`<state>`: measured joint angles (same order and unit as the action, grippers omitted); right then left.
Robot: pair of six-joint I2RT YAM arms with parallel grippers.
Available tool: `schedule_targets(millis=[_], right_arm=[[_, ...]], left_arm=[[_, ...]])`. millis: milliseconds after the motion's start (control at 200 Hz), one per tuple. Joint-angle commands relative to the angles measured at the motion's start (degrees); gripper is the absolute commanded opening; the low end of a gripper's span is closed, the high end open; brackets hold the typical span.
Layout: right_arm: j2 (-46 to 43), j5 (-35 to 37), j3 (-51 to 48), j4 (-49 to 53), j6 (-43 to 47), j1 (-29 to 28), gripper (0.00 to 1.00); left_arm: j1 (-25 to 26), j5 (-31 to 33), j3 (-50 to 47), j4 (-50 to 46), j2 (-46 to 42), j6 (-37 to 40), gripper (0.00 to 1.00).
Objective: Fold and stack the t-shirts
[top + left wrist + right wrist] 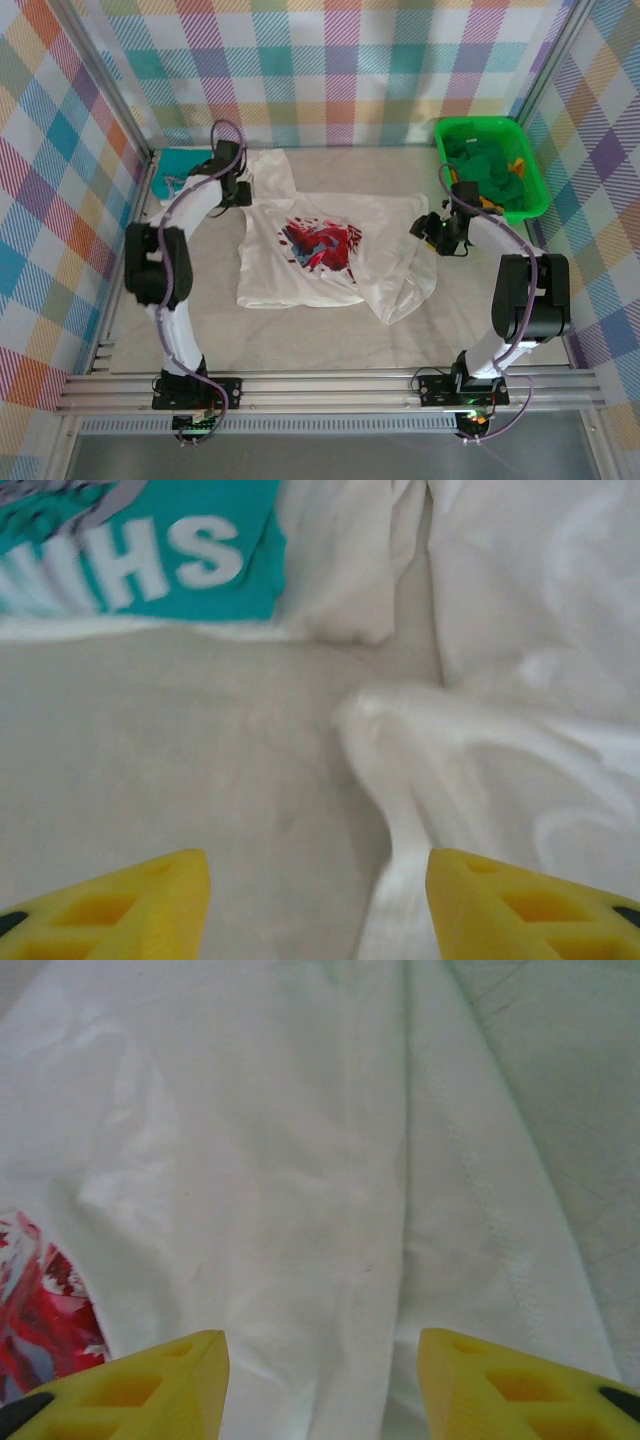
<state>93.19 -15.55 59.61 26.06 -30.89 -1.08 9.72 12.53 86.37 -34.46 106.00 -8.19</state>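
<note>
Two tees lie on the table in the top view: the white tee is spread print-up at the centre, and the teal tee is tucked in the far left corner, partly hidden behind your left arm. A green basket holding green cloth stands at the far right corner, just beyond your right arm. Your left gripper hangs at the white tee's far left edge, your right gripper at its right side. From the left wrist, your left gripper is spread and grips nothing. A raised fold of the white tee runs up between its yellow fingers, with bare table to the left and the teal tee, white letters showing, just beside the white cloth. From the right wrist, your right gripper is spread and empty above rumpled white cloth, the red-and-dark print at lower left, bare table at upper right.
</note>
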Motion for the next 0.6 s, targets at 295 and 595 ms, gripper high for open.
schedule_targets(millis=[295,595], right_arm=[[-0.8,-8.0,-3.8,-2.5,-1.0,-0.6,0.52],[-0.6,-8.3,-4.7,-4.1,-1.3,-1.9,0.51]], left_arm=[[6.4,-10.3,-35.4,-5.3,-29.4,-23.0,0.57],[9.9,-13.5,-46.8,2.3,-30.8,-27.0,0.55]])
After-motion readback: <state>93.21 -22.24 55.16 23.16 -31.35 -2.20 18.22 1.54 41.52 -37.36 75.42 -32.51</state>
